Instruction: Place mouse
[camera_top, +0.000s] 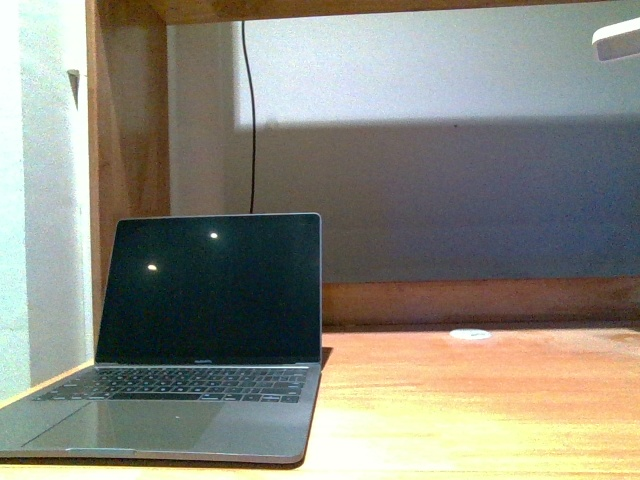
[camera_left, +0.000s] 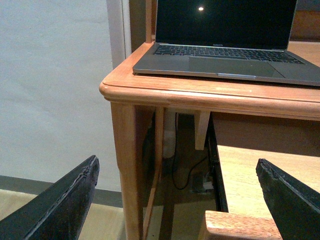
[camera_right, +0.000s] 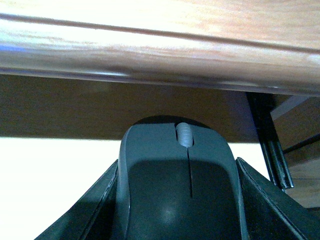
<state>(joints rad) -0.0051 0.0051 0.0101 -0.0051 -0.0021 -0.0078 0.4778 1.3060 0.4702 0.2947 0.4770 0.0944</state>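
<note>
The dark grey mouse (camera_right: 177, 185) with a pale scroll wheel fills the right wrist view, clamped between the two black fingers of my right gripper (camera_right: 177, 200), which is shut on it. It hangs just below and in front of the desk's rounded front edge (camera_right: 160, 55). My left gripper (camera_left: 182, 200) is open, its black fingers (camera_left: 60, 205) spread wide with nothing between them, low beside the desk's left front corner (camera_left: 112, 87). Neither gripper nor the mouse shows in the front view.
An open grey laptop (camera_top: 195, 350) with a dark screen stands on the left of the wooden desktop (camera_top: 480, 400). A small white round disc (camera_top: 470, 334) lies at the back. Under the desk are a pulled-out wooden shelf (camera_left: 260, 170) on a black rail and cables.
</note>
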